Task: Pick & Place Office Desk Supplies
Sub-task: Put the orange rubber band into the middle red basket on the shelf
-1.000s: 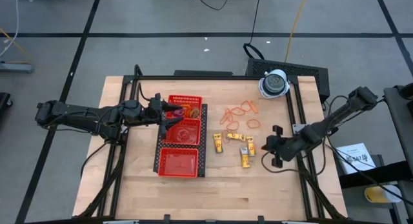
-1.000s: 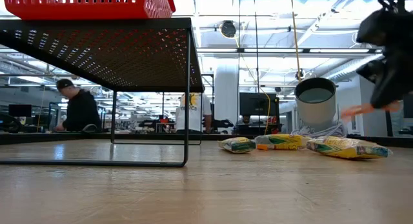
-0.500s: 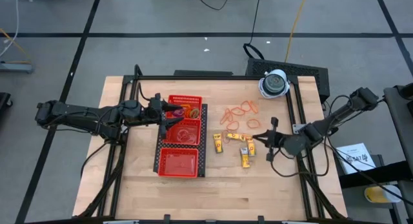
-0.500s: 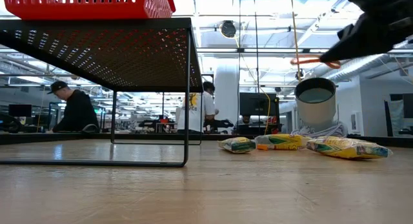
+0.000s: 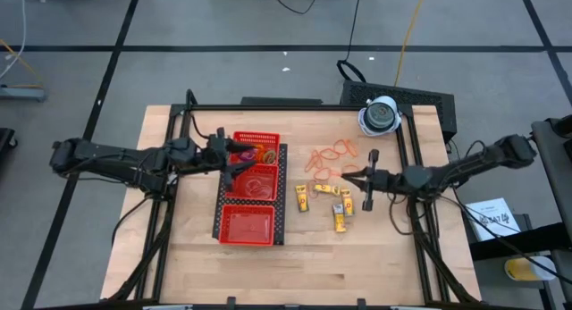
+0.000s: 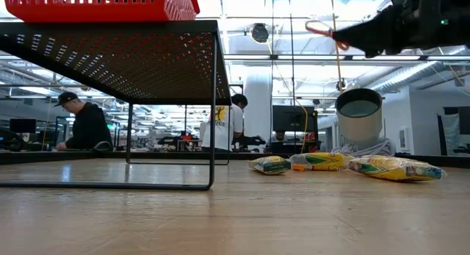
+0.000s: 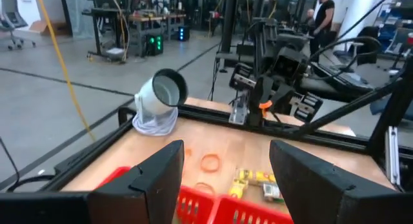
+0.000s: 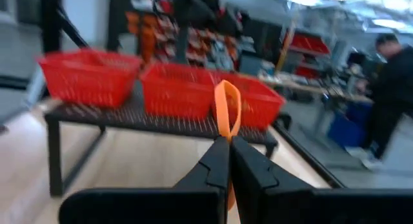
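Observation:
My right gripper (image 5: 350, 177) hovers level above the table's right half, pointing toward the red mesh tray (image 5: 229, 222), shut on one orange rubber band (image 8: 227, 110), which also shows in the low view (image 6: 322, 27). More orange rubber bands (image 5: 332, 155) lie flat on the wood beyond it, and yellow sticks with dark ends (image 5: 340, 217) lie beside the tray. My left gripper (image 5: 234, 163) waits open over the tray's far compartments, its fingers (image 7: 153, 179) apart with nothing between them. My right gripper pinches the rubber band's near end (image 8: 227, 139) between its two fingertips. The fingers come level from the table's right side. The loop sticks out past the tips, flattened to a narrow oval (image 6: 317, 26), lifted clear of the table.
A white-grey dome-like object (image 5: 380, 115) sits at the far right corner. The tray stands raised on a black mesh stand (image 6: 132, 56). Bare wood lies along the near edge (image 5: 295, 265). People stand in the room beyond the table.
My right gripper has tipped up from pointing down to level, swung toward the far edge and the tray, and risen. The orange rubber band stays pinched in it and has gone up with it, well clear of the table.

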You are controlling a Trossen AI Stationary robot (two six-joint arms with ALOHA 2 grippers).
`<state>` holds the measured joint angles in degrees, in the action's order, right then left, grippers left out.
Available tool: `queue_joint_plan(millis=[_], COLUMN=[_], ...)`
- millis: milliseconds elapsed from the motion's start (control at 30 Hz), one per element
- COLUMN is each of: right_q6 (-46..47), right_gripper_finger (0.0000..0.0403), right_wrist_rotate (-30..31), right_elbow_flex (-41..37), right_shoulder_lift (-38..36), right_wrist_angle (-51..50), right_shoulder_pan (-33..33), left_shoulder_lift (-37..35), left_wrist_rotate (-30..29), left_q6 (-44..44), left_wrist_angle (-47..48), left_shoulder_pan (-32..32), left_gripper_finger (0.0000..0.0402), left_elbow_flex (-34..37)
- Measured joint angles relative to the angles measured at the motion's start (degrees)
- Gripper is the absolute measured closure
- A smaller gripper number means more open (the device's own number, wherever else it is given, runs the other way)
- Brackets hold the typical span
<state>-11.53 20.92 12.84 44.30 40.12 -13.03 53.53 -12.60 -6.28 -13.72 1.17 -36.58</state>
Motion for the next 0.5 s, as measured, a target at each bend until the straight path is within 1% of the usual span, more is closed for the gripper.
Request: queue_joint_plan(millis=[133,233,333,433,500], right_q6=[0.7,2.0,2.2,1.8,1.7], right_gripper_finger=[0.0403,0.0403,0.0403,0.0403,0.0403], right_wrist_rotate=[-8.4,-13.1,-16.6,-18.3,-19.4], right_elbow_flex=[-0.3,-0.3,-0.3,-0.3,-0.3], right_shoulder_lift=[1.1,3.4,6.5,9.8,11.7], right_wrist_angle=[4.3,8.4,14.3,20.0,23.8], right_shoulder_pan=[4.9,7.1,7.8,7.9,7.9], left_shoulder_lift=[3.5,7.7,12.2,16.8,19.5], left_wrist_rotate=[0.0,0.3,1.9,3.3,5.2], left_q6=[0.7,2.6,3.4,3.4,3.3], left_wrist_angle=[-8.7,-14.2,-21.0,-27.2,-28.9], left_shoulder_pan=[0.4,0.5,0.5,0.5,0.5], left_gripper_finger=[0.0160,0.0160,0.0160,0.0160,0.0160], left_elbow_flex=[0.0,0.1,-0.4,-0.9,-2.0])
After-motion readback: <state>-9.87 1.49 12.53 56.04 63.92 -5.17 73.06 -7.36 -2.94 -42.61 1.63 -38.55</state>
